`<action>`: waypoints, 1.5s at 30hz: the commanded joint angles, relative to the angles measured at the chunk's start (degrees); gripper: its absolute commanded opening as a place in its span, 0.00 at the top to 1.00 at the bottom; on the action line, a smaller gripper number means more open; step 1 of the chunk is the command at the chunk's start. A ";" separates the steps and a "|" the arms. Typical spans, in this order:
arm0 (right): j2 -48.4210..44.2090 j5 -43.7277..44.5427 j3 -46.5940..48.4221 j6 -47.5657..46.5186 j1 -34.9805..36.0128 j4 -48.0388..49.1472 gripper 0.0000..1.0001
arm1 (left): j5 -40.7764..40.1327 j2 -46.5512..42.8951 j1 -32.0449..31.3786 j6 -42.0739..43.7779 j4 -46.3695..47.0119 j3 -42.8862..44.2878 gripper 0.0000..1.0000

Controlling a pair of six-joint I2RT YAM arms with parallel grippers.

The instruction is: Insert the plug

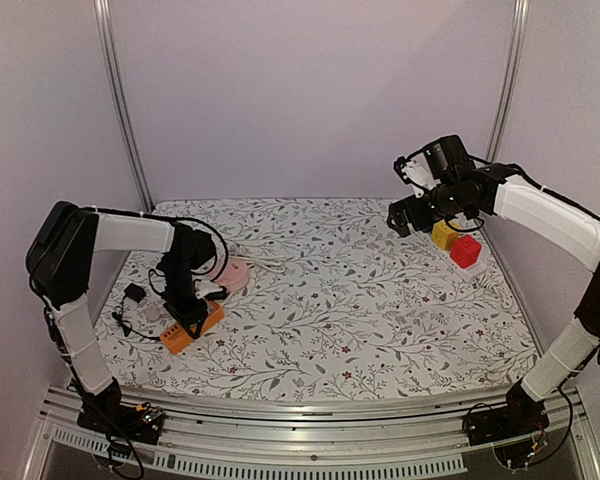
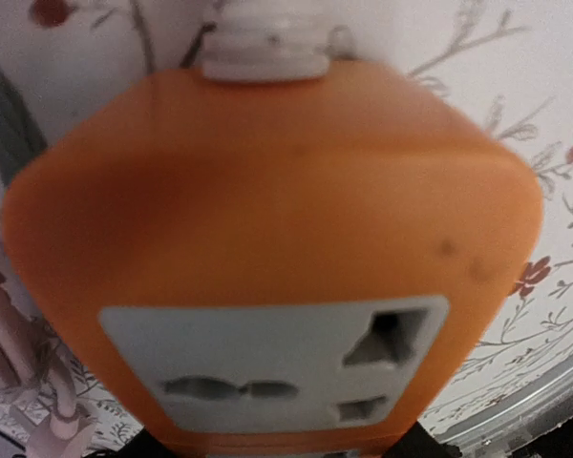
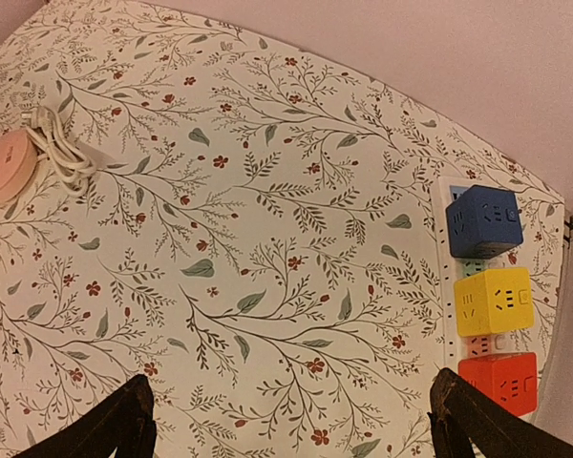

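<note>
The left end effector (image 1: 188, 306) was low over the orange power strip (image 1: 193, 326), which lay at an angle on the near left part of the floral counter (image 1: 360, 320). In the left wrist view the strip filled almost the whole frame, with a grey socket face (image 2: 272, 372) showing open slots and a white collar (image 2: 265, 50) at its far end. Only dark slivers of the fingers showed at the bottom edge, but that end effector was about half open and most likely held the strip.

A black plug (image 1: 133, 293) with its thin black cable lay on the counter just left of the strip. A pink round disc (image 1: 235, 275) with a white cord (image 3: 62, 157) lay just beyond the strip.

The right end effector (image 1: 400, 215) hung raised at the far right, its fingers (image 3: 115, 425) spread wide with nothing between them. Beneath it a white strip (image 3: 448, 191) carried a blue cube (image 3: 485, 221), a yellow cube (image 3: 494, 301) and a red cube (image 3: 499, 382) in a row.
</note>
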 commanded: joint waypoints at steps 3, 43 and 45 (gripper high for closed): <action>-1.02 1.00 -1.97 1.15 0.60 -0.24 0.01 | 4.46 -1.05 -14.58 6.55 2.36 -0.46 0.79; -20.86 -17.70 -24.84 11.46 2.83 37.66 0.01 | 0.83 -16.27 13.57 22.96 -7.60 11.40 0.09; -23.12 -18.84 -28.34 13.89 2.82 42.43 0.01 | -2.72 -19.13 17.54 26.34 -5.38 6.66 0.17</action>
